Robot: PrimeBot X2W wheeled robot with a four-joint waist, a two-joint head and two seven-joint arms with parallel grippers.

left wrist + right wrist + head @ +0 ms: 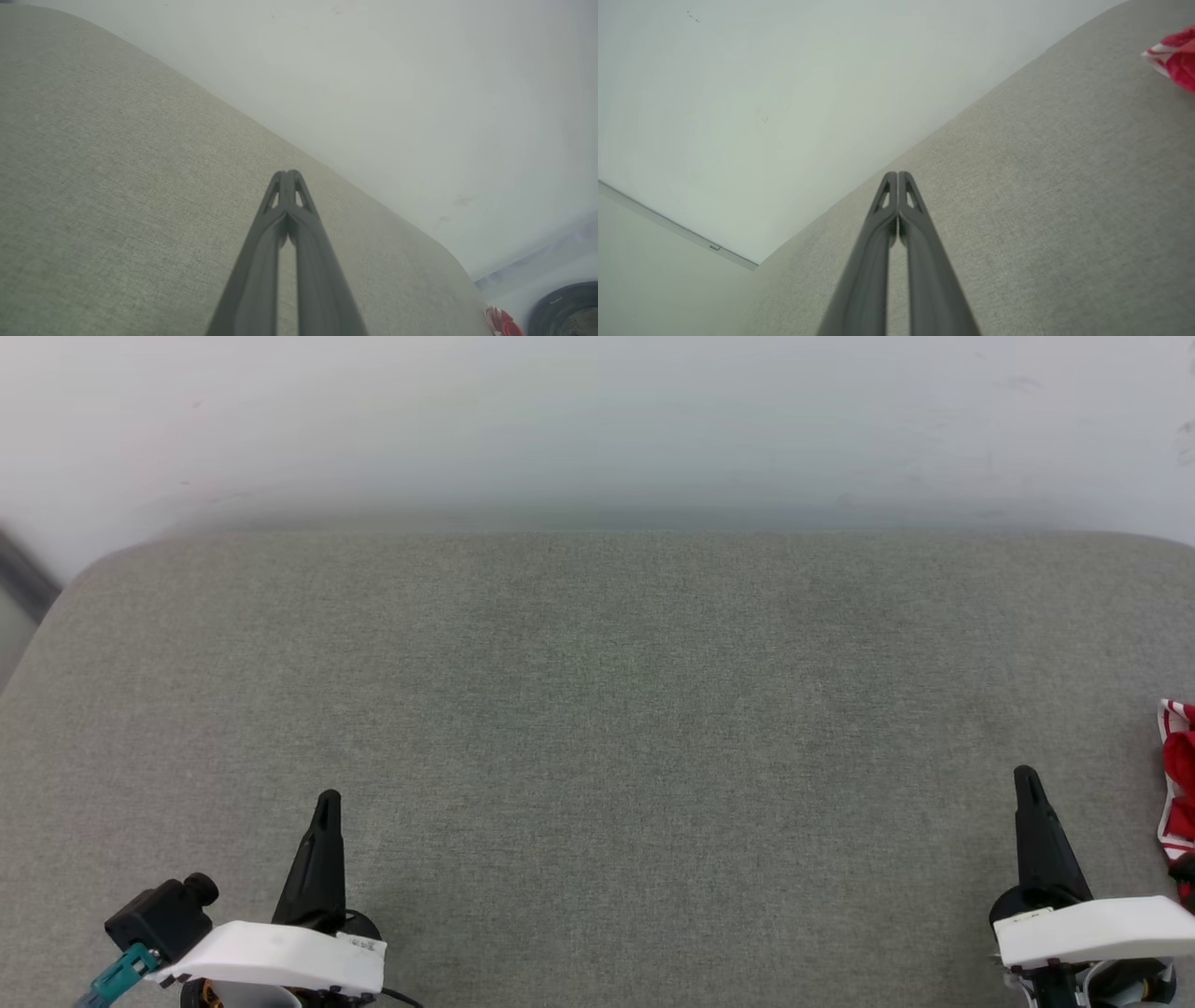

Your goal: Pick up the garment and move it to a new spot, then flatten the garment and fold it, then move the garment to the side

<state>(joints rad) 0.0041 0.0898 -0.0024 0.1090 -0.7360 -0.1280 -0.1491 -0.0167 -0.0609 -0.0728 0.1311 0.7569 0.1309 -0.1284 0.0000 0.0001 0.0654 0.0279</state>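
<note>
Low at the left, the left gripper [327, 803], two long dark fingers pressed tight together, hangs over the grey woven fabric surface [597, 691] and holds nothing. That surface's far-left corner is rounded, and its far edge runs straight along the pale wall [597, 420]. A wide stretch of grey cloth lies between the arms. The right gripper [1026, 779] is likewise clenched on nothing. Near it but apart, at the right edge, lies the crumpled red garment with red-white striped trim [1178, 784], cut off by the frame. Its visible strip runs near to far; which way it points cannot be told.
</note>
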